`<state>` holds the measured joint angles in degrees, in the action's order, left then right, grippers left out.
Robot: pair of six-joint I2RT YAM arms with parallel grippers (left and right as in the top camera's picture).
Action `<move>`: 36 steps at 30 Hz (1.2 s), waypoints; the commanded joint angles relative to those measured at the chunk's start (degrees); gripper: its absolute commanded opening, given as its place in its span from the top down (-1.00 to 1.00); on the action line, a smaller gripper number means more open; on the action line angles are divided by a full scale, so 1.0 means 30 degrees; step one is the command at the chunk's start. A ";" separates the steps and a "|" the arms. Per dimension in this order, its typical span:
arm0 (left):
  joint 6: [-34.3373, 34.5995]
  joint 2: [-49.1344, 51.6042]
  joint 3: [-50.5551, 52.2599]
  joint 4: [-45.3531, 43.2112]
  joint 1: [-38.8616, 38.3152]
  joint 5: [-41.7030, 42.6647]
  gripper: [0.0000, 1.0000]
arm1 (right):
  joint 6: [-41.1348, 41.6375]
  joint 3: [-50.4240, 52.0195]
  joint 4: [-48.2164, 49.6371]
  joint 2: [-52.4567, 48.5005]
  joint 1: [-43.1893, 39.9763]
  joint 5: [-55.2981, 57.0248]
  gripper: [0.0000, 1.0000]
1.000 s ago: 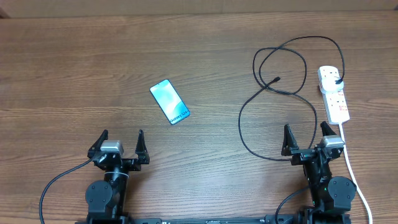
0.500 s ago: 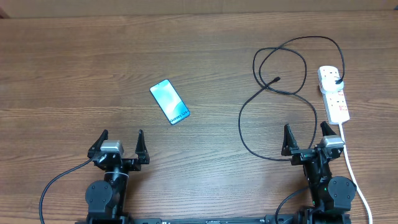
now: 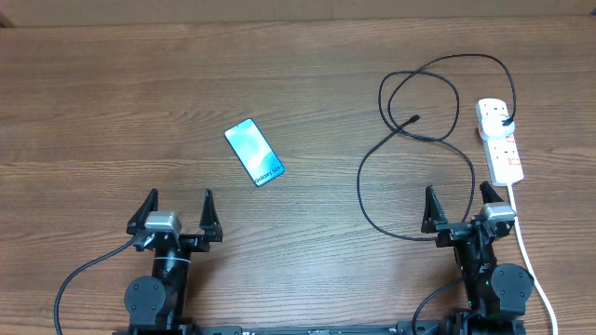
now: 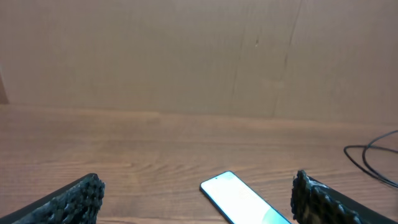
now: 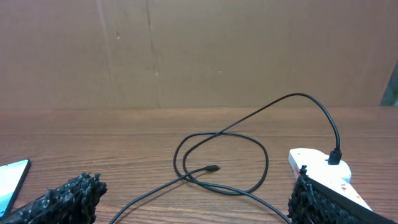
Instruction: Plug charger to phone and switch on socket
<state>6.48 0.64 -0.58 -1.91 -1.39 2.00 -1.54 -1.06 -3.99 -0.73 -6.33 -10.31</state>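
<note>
1. The left gripper [image 3: 180,197] sits at the near edge of the worktop [image 3: 112,93], left of centre, with its fingers spread wide and holding nothing.
2. The right gripper [image 3: 456,191] sits at the near edge toward the right corner, equally wide and holding nothing.
3. The phone [image 3: 254,154] lies screen up and slanted, left of the middle.
4. The charger [image 3: 360,181] loops across the right half. Its connector tip [image 3: 413,118] lies free, and its plug [image 3: 506,121] sits in the socket [image 3: 499,140] by the right edge.
5. The socket's switch positions are too small to read.
</note>
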 commanded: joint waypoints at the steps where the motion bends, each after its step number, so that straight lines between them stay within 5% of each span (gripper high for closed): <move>1: 0.0423 0.0000 -0.0852 0.0117 0.0066 0.0335 -1.00 | -0.0146 0.0204 0.0117 0.0189 0.0087 -0.0102 -1.00; 12: 0.0845 0.1290 -0.4109 0.2878 0.0066 0.0197 -0.99 | -0.0146 0.0204 0.0117 0.0189 0.0087 -0.0095 -1.00; 21: 0.0860 0.6105 -0.8327 0.4277 0.0066 0.0160 -0.99 | -0.0146 0.0204 0.0124 0.0189 0.0087 -0.0095 -1.00; 29: 0.2616 1.2240 -1.5067 0.9041 0.0058 0.0481 -1.00 | -0.0146 0.0204 0.0117 0.0189 0.0087 -0.0095 -0.99; 36: 0.4146 1.8433 -2.3023 1.6364 -0.0430 0.1668 -1.00 | -0.0146 0.0204 0.0117 0.0189 0.0087 -0.0095 -1.00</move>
<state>15.59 49.56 -59.68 40.73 -1.43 3.90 -1.56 -1.06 -3.99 -0.73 -6.33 -10.35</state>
